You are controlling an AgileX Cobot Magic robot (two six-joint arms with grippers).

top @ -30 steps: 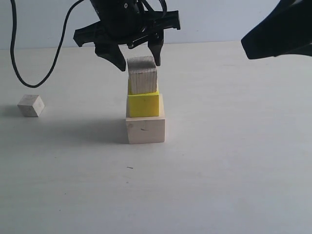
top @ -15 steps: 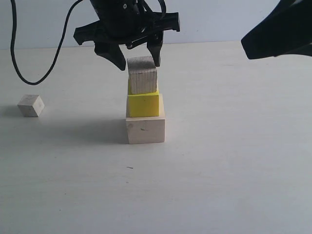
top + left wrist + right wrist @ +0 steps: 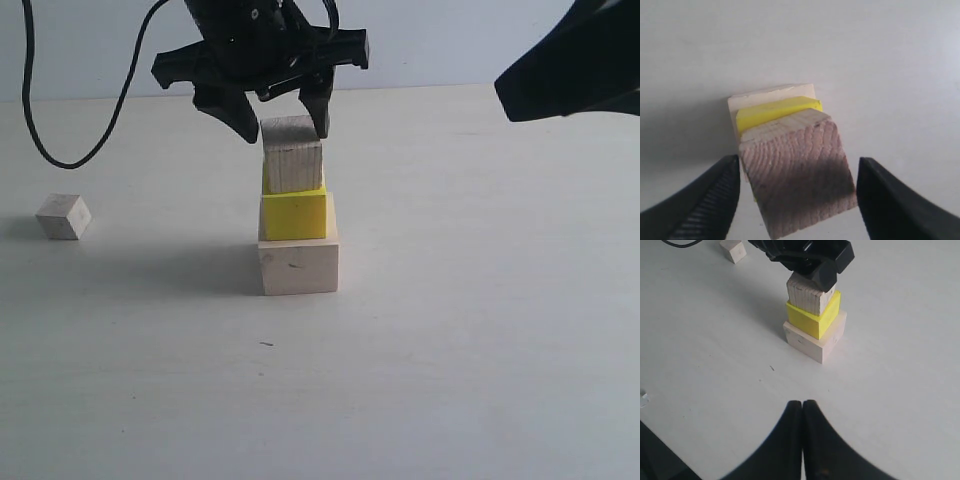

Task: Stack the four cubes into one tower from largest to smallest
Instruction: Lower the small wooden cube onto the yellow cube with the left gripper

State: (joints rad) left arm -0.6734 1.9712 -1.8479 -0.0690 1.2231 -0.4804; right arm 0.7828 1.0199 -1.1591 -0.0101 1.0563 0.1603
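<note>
- Exterior view: on the bench, the large pale wood cube carries the yellow cube, and the brownish wood cube sits on top of that, slightly skewed. The left gripper hovers spread wide about the top of the brownish wood cube. The smallest pale cube lies well apart to the left.
- Left wrist view: the jaws flank the brownish wood cube, with a gap on either side.
- Right wrist view: the right gripper is pinched closed on nothing, apart from the three stacked cubes.

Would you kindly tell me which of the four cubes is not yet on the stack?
The smallest pale wood cube, sitting alone on the table; the large pale cube, yellow cube and brownish cube are stacked.
</note>
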